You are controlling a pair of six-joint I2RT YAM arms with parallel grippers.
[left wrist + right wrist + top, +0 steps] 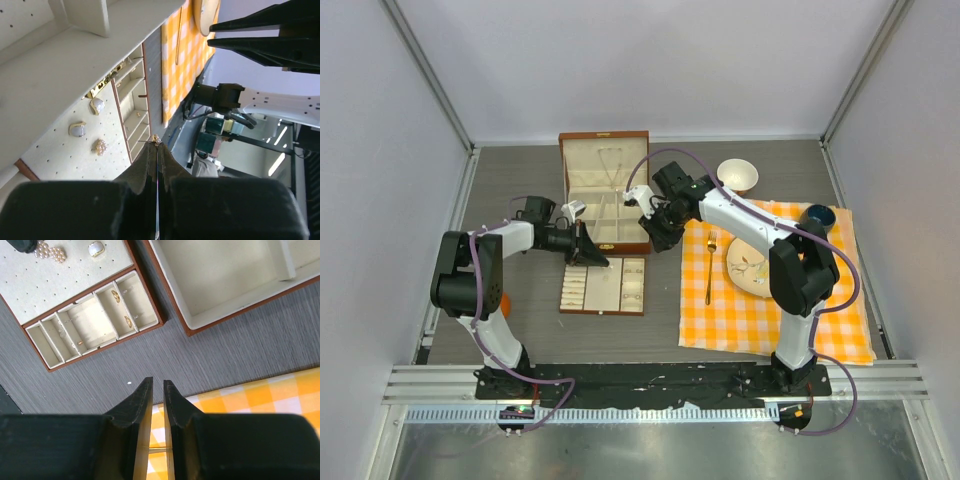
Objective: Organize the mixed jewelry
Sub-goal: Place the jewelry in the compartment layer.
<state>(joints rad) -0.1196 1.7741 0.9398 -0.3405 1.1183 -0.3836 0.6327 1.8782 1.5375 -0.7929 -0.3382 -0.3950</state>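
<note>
Between tray and wooden box, left gripper pinches a gold piece.

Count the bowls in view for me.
2. A white bowl sits on the bare table beyond the checked cloth; a dark blue bowl sits on the cloth's far right corner. None seem hidden.

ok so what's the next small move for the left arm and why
Probably ease the left gripper down towards the tray and open it there. It is shut on a tiny gold piece at its tips, which hangs near the back edge of the dotted pad. Which section fits, I cannot tell.
</note>
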